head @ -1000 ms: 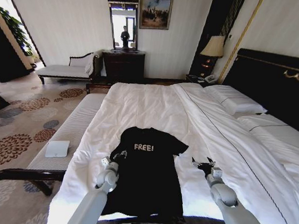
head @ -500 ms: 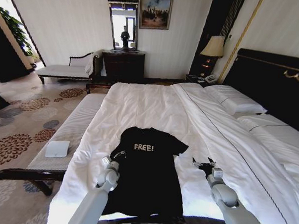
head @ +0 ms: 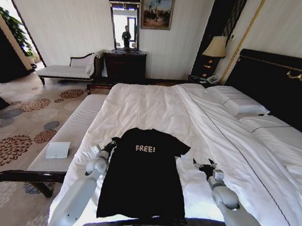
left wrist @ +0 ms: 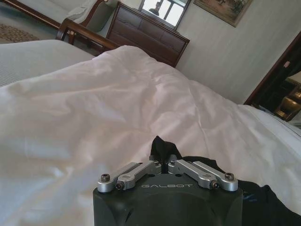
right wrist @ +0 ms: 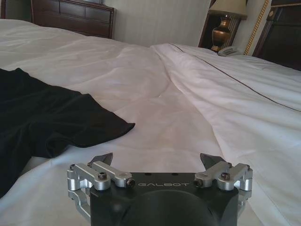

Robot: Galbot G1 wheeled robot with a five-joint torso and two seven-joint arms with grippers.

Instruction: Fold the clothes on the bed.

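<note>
Black soft-fabric T-shirt (head: 144,178) lies flat at the near edge of the bed (head: 156,105), long axis running hem-near to collar-far, white "FREE!" lettering upright. Left gripper (head: 109,145) has its jaws clamped together on the shirt's left sleeve. Right gripper (head: 205,167) hovers beside the right sleeve, jaws apart, over rumpled white duvet (head: 201,120).

The left gripper (left wrist: 164,162) is sitting low over the bed (left wrist: 94,108), its two metal fingers (left wrist: 134,170) drawn together and pinching a small peak of the black T-shirt (left wrist: 162,145). More of the dark fabric is lying just beside the gripper body on the white duvet (left wrist: 155,101). Beyond the bed's far edge, a dark wooden dresser (left wrist: 148,40) is standing against the pale wall.
</note>
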